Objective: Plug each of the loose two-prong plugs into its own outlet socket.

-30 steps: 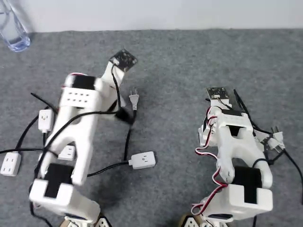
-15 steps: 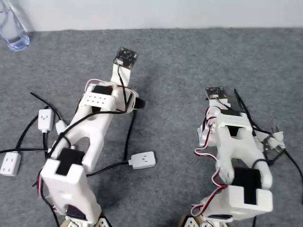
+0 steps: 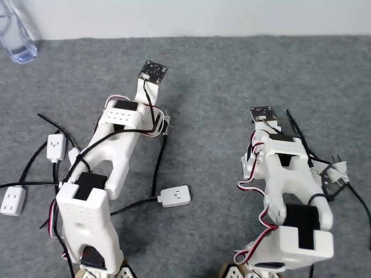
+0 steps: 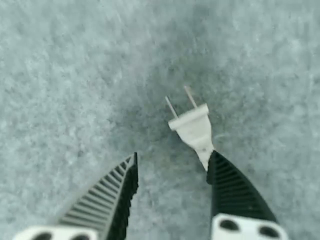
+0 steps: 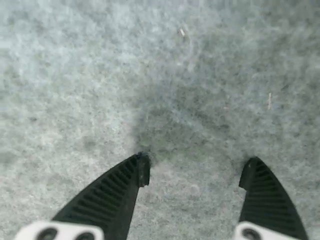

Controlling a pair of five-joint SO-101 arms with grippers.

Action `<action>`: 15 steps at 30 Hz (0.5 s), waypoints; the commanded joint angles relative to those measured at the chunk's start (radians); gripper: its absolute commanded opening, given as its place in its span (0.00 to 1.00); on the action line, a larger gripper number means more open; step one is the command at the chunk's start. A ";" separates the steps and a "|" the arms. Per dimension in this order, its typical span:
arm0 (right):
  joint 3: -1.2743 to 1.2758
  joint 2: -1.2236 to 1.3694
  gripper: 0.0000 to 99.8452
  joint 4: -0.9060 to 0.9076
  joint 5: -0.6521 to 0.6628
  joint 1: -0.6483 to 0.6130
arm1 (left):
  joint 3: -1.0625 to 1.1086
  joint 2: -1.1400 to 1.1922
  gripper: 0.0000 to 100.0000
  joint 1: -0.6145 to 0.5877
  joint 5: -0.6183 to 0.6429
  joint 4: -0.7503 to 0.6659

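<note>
Right, the left gripper (image 4: 172,162) hangs partly open over the grey felt table (image 4: 60,60). The white two-prong plug (image 4: 192,127) lies flat on the felt, its cord end touching one black ribbed finger (image 4: 227,185), prongs pointing away. The right gripper (image 5: 197,167) is spread wider, low over the felt. A white outlet socket (image 3: 175,196) on a black cord sits near the left arm.

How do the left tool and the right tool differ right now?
The left tool has a white plug off-centre in its gap, its cord end at one finger; the right tool has just grey mat between its fingers. The right tool's gap looks wider than the left tool's. Both are open and hold nothing.
</note>
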 commanded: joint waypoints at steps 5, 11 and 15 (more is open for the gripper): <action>-0.006 -0.036 0.30 -0.025 0.015 -0.025 | -0.323 0.180 0.22 0.043 0.008 0.321; -0.006 -0.036 0.30 -0.025 0.015 -0.025 | -0.559 0.338 0.38 0.048 0.014 0.499; -0.006 -0.036 0.30 -0.025 0.015 -0.025 | -0.704 0.433 0.32 0.048 0.009 0.600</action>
